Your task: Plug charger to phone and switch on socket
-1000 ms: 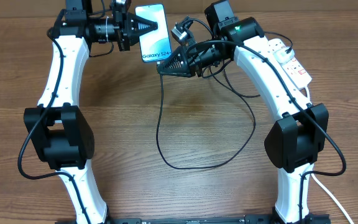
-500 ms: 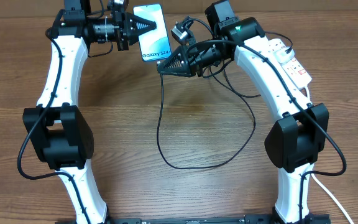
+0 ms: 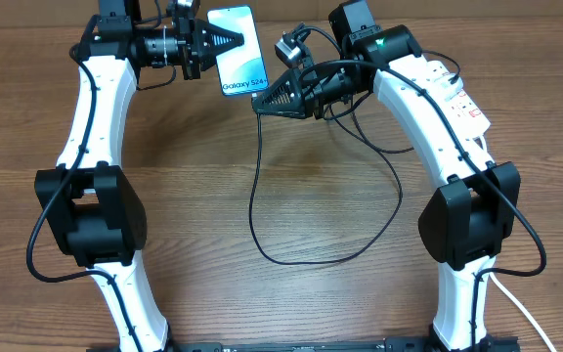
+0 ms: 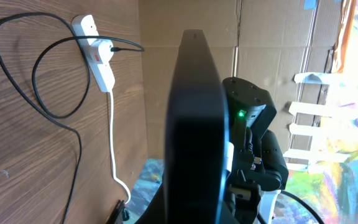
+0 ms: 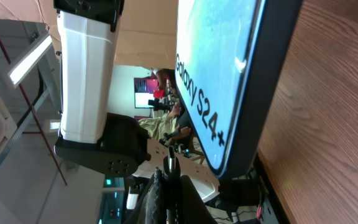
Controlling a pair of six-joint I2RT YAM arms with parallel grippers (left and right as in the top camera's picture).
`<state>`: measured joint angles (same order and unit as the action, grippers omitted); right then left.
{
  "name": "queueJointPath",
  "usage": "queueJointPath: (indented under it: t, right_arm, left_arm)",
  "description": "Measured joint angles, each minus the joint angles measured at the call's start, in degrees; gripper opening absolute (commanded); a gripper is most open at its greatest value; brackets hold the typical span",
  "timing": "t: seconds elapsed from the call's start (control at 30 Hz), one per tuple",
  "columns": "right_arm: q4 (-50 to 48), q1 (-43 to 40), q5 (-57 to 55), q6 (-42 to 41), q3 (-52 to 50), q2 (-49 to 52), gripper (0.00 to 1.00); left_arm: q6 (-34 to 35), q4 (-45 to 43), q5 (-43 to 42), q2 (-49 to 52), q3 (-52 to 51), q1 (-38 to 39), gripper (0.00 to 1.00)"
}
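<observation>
**Overhead:** near the far edge of the brown wooden bench (image 3: 194,196), left of its middle, the left fingers (image 3: 221,41) are closed on one long side of a slim, black-edged rectangular phone (image 3: 240,54) whose light-blue screen faces up. The right fingers (image 3: 267,99) are clamped on the connector end of a long, thin black charger cable (image 3: 252,196), right at the phone's near short end. Whether the tip sits in the port cannot be told here. The cable loops across the middle of the bench and runs back to a white oblong power strip (image 3: 454,90) with red markings at the far right corner.

**Left wrist:** the phone (image 4: 197,124) shows edge-on as a dark slab. Beyond it the power strip (image 4: 97,59) lies on the bench, with the charger cable (image 4: 79,155) curling beside it and a thick white cord (image 4: 113,137) leading away.

**Right wrist:** the phone (image 5: 225,68) reads "Galaxy S24+". The cable's tip pokes out of the closed right fingers (image 5: 166,199), just beside the phone's lower end with a small gap between them
</observation>
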<state>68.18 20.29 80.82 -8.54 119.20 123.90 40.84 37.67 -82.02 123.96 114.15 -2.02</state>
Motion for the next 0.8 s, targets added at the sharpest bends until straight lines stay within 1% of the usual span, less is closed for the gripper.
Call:
queueJointPath:
  t: [0.3, 0.8]
  right_arm:
    - [0.0, 1.7, 0.0, 1.5, 0.0, 0.0, 0.04]
    - [-1.4, 2.0, -1.8, 1.9, 0.0, 0.0, 0.04]
  left_arm:
    - [2.3, 0.0, 0.0, 0.0, 0.0, 0.0, 0.04]
    - [2.5, 0.0, -1.9, 0.0, 0.0, 0.0, 0.04]
